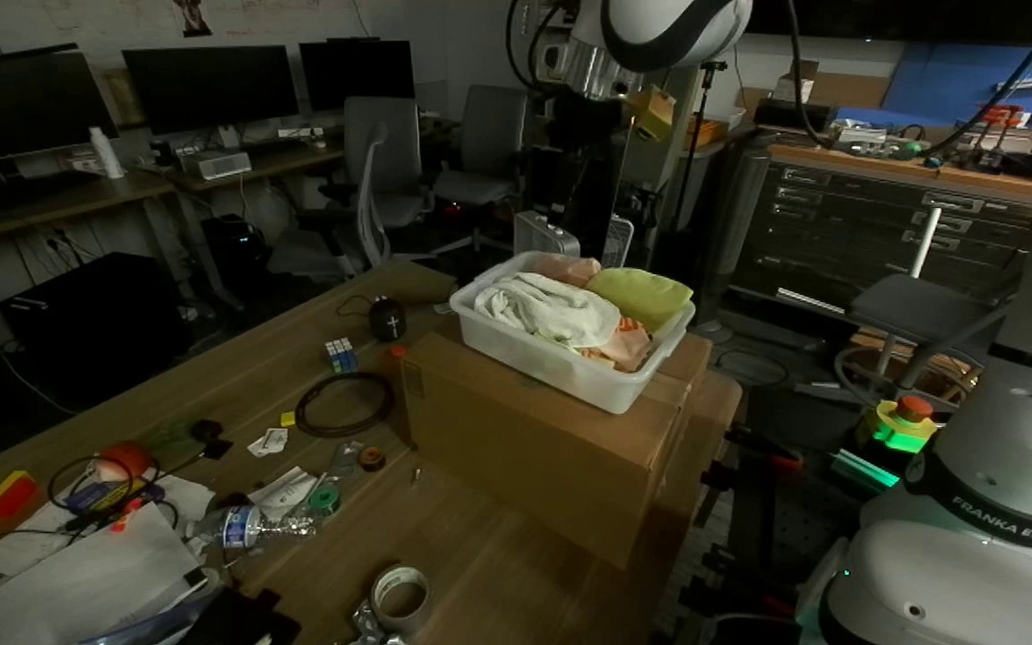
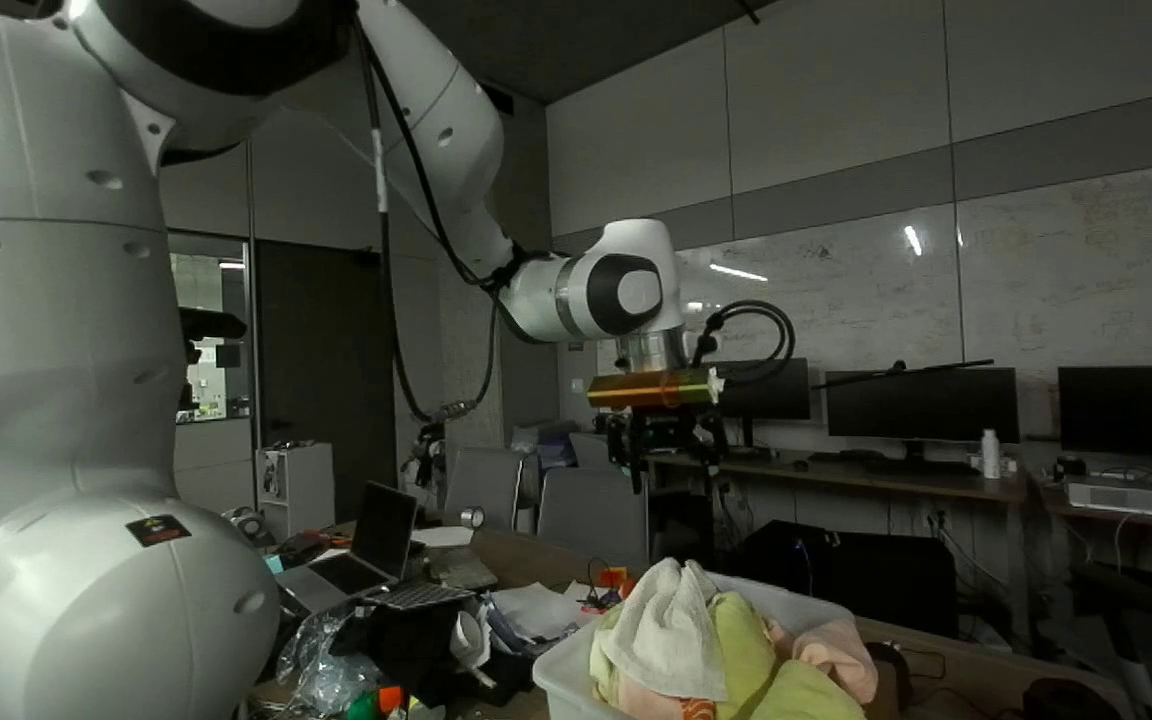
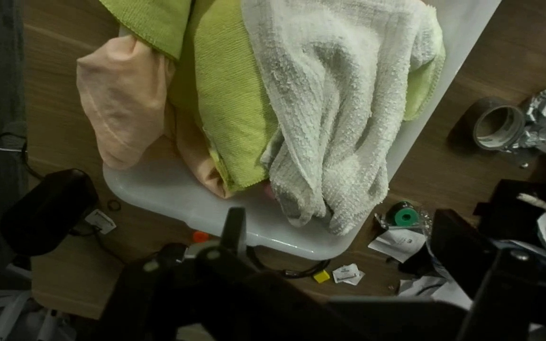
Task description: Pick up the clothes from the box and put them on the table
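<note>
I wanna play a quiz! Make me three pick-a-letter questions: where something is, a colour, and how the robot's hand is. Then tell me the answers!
1. What is right under the white tub?
A) a chair
B) a cardboard box
C) a keyboard

2. Which colour touches the white cloth in the wrist view?
A) purple
B) black
C) yellow-green

3. How is the robot's hand?
A) open
B) shut on a cloth
C) shut on a bottle

1 B: the tub sits on top of it in an exterior view.
2 C: a yellow-green cloth lies against its side.
3 A: its fingers stand apart, holding nothing.
</note>
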